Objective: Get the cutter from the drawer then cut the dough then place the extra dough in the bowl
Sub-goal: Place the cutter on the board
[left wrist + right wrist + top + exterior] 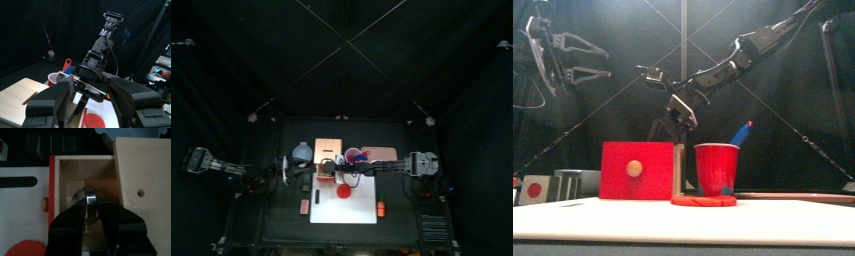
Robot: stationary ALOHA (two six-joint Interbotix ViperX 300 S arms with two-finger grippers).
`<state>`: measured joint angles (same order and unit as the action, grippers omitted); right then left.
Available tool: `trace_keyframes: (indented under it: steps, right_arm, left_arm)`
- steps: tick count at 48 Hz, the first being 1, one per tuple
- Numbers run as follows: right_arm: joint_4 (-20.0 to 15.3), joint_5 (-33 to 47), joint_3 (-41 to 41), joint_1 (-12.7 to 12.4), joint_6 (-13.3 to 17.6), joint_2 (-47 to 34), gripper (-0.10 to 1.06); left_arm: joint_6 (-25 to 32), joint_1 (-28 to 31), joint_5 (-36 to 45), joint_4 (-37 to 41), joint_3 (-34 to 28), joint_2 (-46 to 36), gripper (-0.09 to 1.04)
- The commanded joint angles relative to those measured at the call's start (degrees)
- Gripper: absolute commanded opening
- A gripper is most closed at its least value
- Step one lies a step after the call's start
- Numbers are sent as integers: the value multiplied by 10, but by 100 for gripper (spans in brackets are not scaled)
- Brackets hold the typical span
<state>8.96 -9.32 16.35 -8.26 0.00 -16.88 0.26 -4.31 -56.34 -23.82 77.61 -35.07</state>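
Already done: drawer [51,188] pulled open. Cutter [90,195] pinched in narrowed right gripper [91,203], not yet lifted out. Dough [704,200] uncut; bowl [130,132] step left. Left gripper [593,58] held wide, aloft.

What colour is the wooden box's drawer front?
Red; the square drawer front shows best in the front view.

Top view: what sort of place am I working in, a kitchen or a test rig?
Probably a robot test booth, not a kitchen: black curtains close in a small black table, a left arm and a right arm reach over it, and the things on it look like toy kitchenware, such as the red cup.
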Motion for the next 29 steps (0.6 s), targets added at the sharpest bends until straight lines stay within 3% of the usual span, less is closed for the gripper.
trace_keyframes:
  steps: [1, 18, 29]
  right_arm:
    - [-2, 2, -18, 3, 0, 24, 52]
    - [32, -2, -21, 46, 4, 96, 52]
    - [68, -25, 20, 53, 3, 172, 52]
  left_arm:
    - [2, 0, -4, -10, -3, 0, 86]
    - [1, 1, -2, -31, 3, 0, 86]
    - [1, 0, -1, -42, 3, 0, 86]
